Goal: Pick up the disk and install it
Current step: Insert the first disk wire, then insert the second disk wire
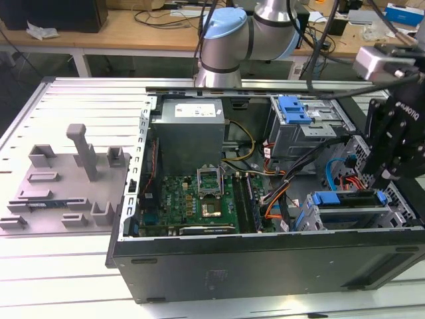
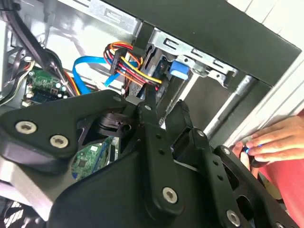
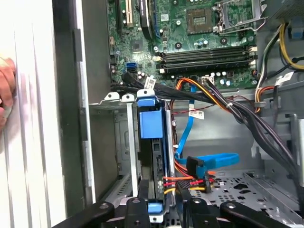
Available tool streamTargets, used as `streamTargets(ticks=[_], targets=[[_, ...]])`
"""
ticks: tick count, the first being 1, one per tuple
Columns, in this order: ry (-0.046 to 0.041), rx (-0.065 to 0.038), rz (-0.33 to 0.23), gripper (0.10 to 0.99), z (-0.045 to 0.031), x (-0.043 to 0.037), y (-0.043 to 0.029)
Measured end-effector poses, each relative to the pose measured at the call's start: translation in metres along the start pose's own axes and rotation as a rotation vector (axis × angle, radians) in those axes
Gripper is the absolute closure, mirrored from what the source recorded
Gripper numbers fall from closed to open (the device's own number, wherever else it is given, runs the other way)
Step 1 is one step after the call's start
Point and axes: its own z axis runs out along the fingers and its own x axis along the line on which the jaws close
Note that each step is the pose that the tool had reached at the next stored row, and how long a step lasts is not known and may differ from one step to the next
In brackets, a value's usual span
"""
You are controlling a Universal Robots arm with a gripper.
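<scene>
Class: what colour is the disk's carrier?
Bright blue; the disk shows best in the first wrist view.

Place: a robotics or electronics lab workshop.
Work surface: a ribbed aluminium table holding an opened computer case (side panel off, boards and cables bare).
Fixtures: grey holders on the exterior view's left.
Background: a wooden bench strewn with cables.
Machine: a robot arm mounted behind the case.
</scene>
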Motion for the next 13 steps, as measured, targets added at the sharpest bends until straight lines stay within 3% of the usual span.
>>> streamTargets(ticks=[2, 13], targets=[[-0.0002, 0.000, 0.000, 0.725, -0.0045, 0.0003, 0.0001], [0.0007, 0.000, 0.000, 0.725, -0.0048, 0.0002, 0.0001]])
